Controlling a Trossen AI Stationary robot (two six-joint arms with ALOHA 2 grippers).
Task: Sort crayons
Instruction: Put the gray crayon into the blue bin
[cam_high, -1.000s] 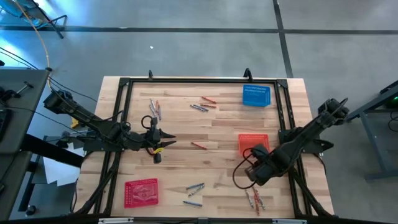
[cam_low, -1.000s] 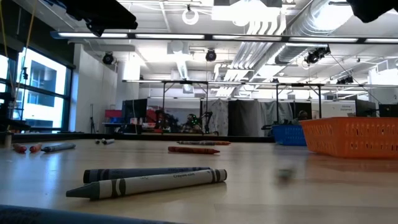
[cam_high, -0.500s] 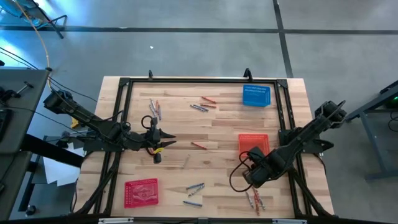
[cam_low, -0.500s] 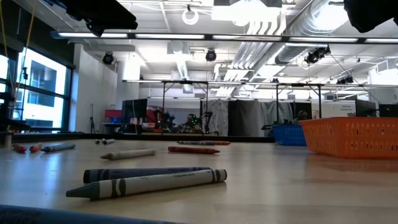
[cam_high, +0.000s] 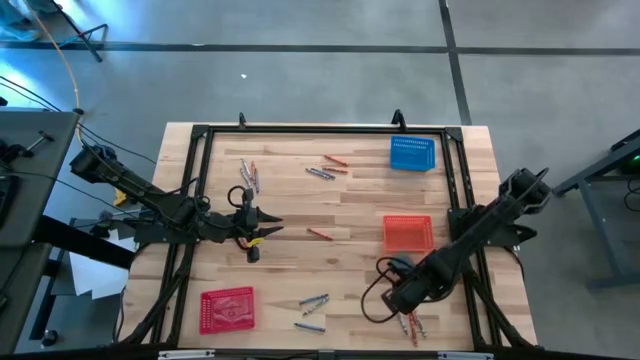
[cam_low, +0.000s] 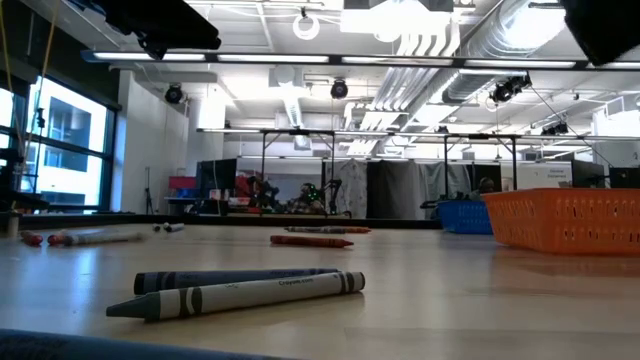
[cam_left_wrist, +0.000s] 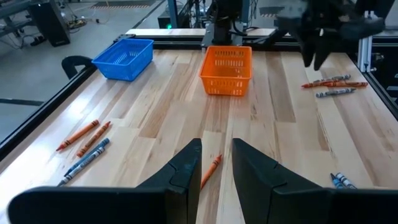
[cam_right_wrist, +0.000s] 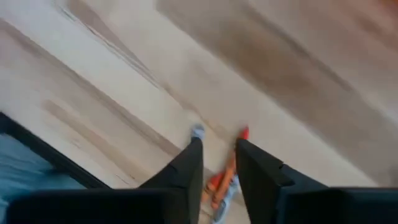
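Note:
Crayons lie scattered on the wooden table (cam_high: 350, 200): red and grey ones at the far left (cam_high: 250, 175), others far centre (cam_high: 330, 165), one red mid-table (cam_high: 318, 233), grey ones near the front (cam_high: 312, 302). A red-and-grey cluster (cam_high: 410, 322) lies front right. My right gripper (cam_high: 400, 297) hangs open just above that cluster, pointing down; in its wrist view the fingers (cam_right_wrist: 217, 163) straddle an orange crayon (cam_right_wrist: 225, 175) without touching. My left gripper (cam_high: 266, 226) hovers open left of centre (cam_left_wrist: 216, 155), holding nothing.
A blue basket (cam_high: 412, 153) stands far right, an orange-red basket (cam_high: 408, 233) mid right, and a red perforated one (cam_high: 228, 308) near left. A black frame (cam_high: 300, 130) runs around the table's edge. Bare wood lies between the arms.
My right gripper has moved from beside the orange-red basket toward the near edge and down, tipping more steeply, until it is over the front-right cluster. A grey crayon has skidded across the table toward its left side.

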